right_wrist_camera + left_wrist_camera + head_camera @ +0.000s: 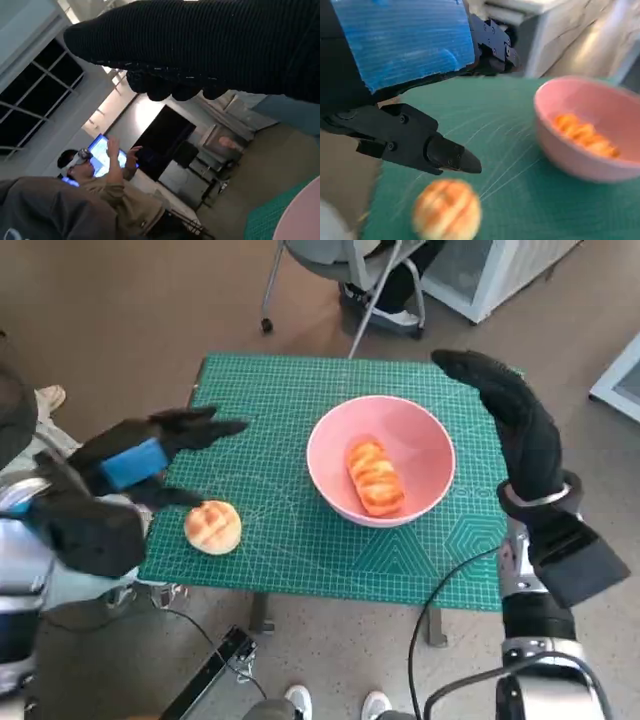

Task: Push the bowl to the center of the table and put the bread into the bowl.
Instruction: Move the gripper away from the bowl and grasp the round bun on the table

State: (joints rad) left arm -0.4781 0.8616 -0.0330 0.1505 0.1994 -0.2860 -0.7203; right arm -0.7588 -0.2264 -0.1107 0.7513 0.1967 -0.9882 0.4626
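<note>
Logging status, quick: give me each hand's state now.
Left hand: open, holding nothing, above the round bun.
Right hand: open, holding nothing, beside the pink bowl.

No readable text, labels, brands or numbers showing in any view. The green cutting mat (300,410) on the worktop is showing only printed grid lines and geometric patterns, any markings too small to read. The lit screen (102,150) in the right wrist view is glowing blue, content illegible.
</note>
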